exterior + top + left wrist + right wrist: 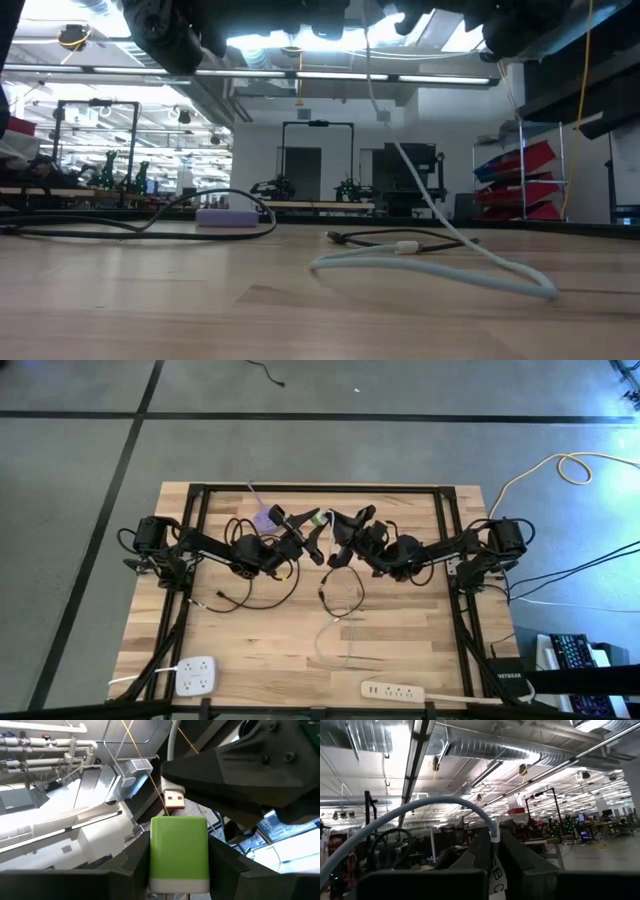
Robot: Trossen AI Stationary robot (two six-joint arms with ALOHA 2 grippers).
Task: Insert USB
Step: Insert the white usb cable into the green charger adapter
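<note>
A green, smooth-sided block with rounded corners and a white base, the charger (179,851), is held between the dark fingers of the left end effector (312,533), which is clamped on its two flat sides and raised above the middle of the far half of the worktop (250,650). Facing it, the right end effector (335,530) is closed tight on the white USB plug (174,800), whose squared metal tip (with its reddish tongue and two small square holes showing in the left wrist view) is held just beside the green block's top face, not seated in it; whether the two touch cannot be told. From the plug a pale, glossy, round cable (440,268) is seen arching over the right end effector in the right wrist view, then hanging down and lying in loose loops on the worktop.

The worktop is made of light wooden planks with a visible grain and is framed by black metal rails. A flat lilac block (227,217) is seen lying at the far edge, with thin black cables (120,228) curled near it. At the near edge a square white multi-socket adapter (197,676) and a long white power strip (392,690) are laid flat, well apart from each other.
</note>
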